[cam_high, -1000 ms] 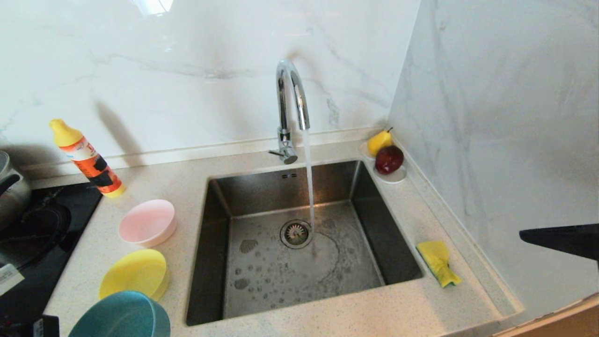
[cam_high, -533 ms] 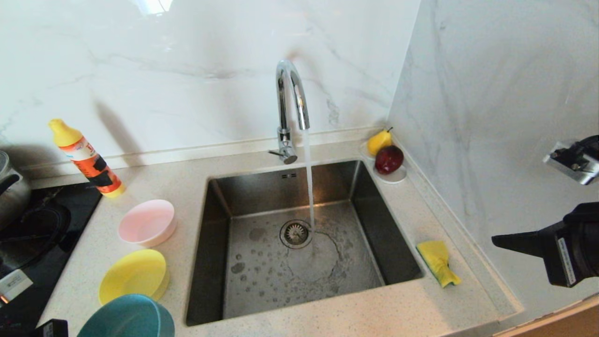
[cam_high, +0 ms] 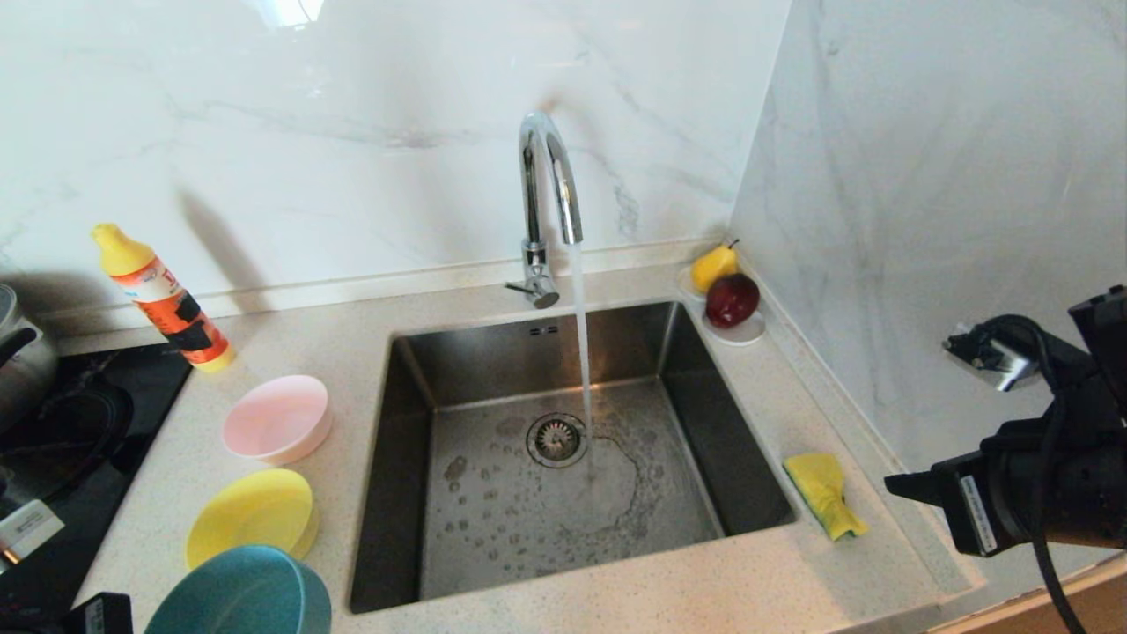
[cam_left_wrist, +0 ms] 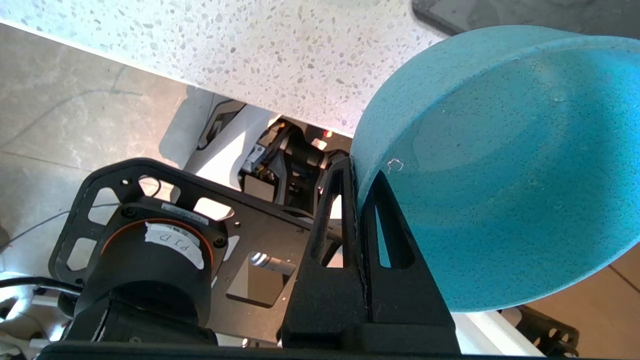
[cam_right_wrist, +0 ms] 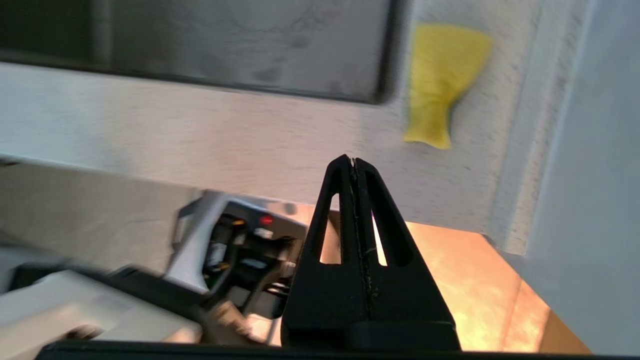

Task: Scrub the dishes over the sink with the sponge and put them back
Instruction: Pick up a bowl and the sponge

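My left gripper (cam_left_wrist: 357, 165) is shut on the rim of the light blue bowl (cam_left_wrist: 500, 165), which hangs tilted at the counter's front left corner (cam_high: 238, 594). Just behind it on the counter, left of the sink (cam_high: 493, 352), sit the yellow bowl (cam_high: 253, 518) and then the pink bowl (cam_high: 277, 418). Water runs from the chrome tap (cam_high: 546, 194) into the basin. The yellow sponge (cam_high: 825, 495) lies on the counter right of the sink. My right gripper (cam_high: 902, 486) hovers shut and empty just right of the sponge (cam_right_wrist: 442, 85), its tips (cam_right_wrist: 352, 160) short of it.
An orange detergent bottle (cam_high: 163, 299) stands at the back left, beside a black hob (cam_high: 62, 440) with a pot (cam_high: 22, 352). A white saucer (cam_high: 744, 333) with a pear and a red apple sits at the back right corner. A marble wall runs close along the right.
My right arm has come in from the right edge and swung left towards the sponge. The blue bowl has barely shifted in my left gripper.
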Robot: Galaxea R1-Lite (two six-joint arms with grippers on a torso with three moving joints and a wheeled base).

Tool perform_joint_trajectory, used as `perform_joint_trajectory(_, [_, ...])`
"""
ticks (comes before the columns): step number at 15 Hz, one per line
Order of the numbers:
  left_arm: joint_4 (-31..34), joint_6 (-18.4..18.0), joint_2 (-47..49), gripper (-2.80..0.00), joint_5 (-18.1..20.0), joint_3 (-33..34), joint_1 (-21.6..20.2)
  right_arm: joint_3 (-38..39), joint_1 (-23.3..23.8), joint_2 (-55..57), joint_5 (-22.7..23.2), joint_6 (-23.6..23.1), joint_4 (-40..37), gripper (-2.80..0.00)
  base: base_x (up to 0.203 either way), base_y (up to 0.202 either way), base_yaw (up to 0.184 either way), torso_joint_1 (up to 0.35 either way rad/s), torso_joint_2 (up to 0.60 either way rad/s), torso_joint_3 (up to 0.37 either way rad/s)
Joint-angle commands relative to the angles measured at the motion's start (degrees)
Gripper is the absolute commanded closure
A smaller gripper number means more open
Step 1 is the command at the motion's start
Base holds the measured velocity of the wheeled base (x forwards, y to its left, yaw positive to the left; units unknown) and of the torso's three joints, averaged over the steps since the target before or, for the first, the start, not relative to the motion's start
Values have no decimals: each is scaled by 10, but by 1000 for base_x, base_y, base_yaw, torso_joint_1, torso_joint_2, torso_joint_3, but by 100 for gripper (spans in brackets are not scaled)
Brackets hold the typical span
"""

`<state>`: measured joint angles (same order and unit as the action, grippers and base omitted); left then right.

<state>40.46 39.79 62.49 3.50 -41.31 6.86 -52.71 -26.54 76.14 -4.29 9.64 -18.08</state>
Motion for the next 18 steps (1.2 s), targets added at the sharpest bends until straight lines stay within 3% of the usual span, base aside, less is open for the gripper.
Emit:
perform_joint_trajectory(1, [3, 1, 1, 0, 0, 1, 1, 45, -1, 25, -39, 0, 43, 0, 0, 0, 0, 0, 0, 0])
perform_joint_trajectory(2, [3, 1, 1, 0, 0, 3, 1, 56, -1, 30, -43, -1, 64, -280, 0, 0, 0, 0, 0, 0])
perform_joint_trajectory(18, [4, 1, -5, 0, 1, 8, 1, 115, 0, 122, -43, 1, 87, -280, 0, 0, 0, 0, 0, 0])
